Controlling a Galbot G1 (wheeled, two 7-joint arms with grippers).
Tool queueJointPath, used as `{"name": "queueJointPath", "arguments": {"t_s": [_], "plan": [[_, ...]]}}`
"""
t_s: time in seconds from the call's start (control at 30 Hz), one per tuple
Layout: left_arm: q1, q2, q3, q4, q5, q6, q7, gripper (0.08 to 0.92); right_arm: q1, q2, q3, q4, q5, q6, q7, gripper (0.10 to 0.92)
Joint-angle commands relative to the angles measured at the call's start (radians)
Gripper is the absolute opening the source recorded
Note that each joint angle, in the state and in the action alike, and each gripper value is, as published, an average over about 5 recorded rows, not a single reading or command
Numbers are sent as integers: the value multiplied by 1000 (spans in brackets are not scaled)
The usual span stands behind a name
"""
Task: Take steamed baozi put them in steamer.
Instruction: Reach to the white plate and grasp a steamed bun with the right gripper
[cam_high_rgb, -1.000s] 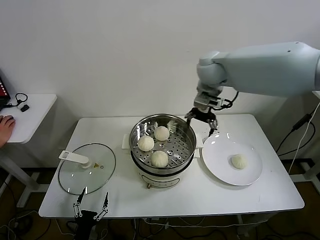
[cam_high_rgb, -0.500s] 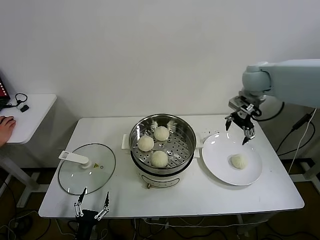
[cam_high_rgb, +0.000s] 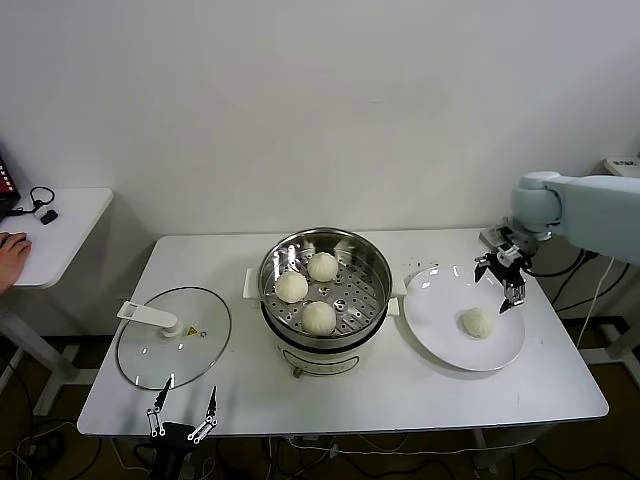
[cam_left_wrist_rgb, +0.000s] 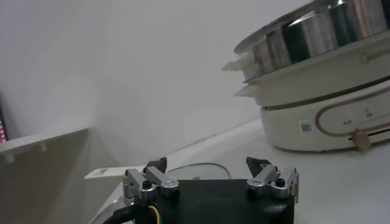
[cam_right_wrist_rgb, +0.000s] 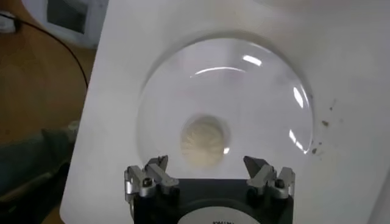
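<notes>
A white rectangular table (cam_high_rgb: 500, 395) is being viewed from above by the robot's head camera. The right gripper (cam_high_rgb: 503, 283), black-fingered on a pale grey arm, is being held above the far edge of a round white plate (cam_high_rgb: 440, 325) on the robot's right side of the table. Its jaws are being held spread as wide as they go, and nothing is being gripped between them. In the right wrist view, the right gripper (cam_right_wrist_rgb: 207, 170) is being pointed straight down, with 1 small, round, off-white pleated bun (cam_right_wrist_rgb: 204, 141) lying on the plate (cam_right_wrist_rgb: 256, 85) directly below the gap between the 2 fingers. In the head view this bun (cam_high_rgb: 477, 322) is lying just below and slightly inward of the gripper, apart from it.

To the gripper's left, the large, round, shiny stainless-steel steamer (cam_high_rgb: 372, 262) on its white base is standing at the table's centre. 3 more off-white pleated buns (cam_high_rgb: 319, 317) are resting on its perforated tray, close together but apart.

Farther left, well apart from the right gripper, a flat round glass lid with a white handle (cam_high_rgb: 175, 350) is lying on the table. The left gripper (cam_high_rgb: 183, 412) is being held low at the table's near edge, just in front of the lid; in the left wrist view its fingers (cam_left_wrist_rgb: 155, 167) are being kept apart and are holding nothing.
</notes>
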Motion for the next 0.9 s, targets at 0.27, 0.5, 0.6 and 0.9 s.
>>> {"name": "queueJointPath", "arguments": {"t_s": [0.27,0.5,0.6,0.9], "plan": [[6,8,-8,5,1,3,2,823,-350,-41,315,-177,-152,-30,41,823],[7,9,-9,9,3,3,3,823,-398,-27,369,-223,-166,-30,46,823],[9,9,-10,10,3,2,3,823,-414,-26,383,-232,-172,-30,45,823],[9,7,-10,9,4,3,2,823,-450,-17,410,-245,-183,-30,46,823]]}}
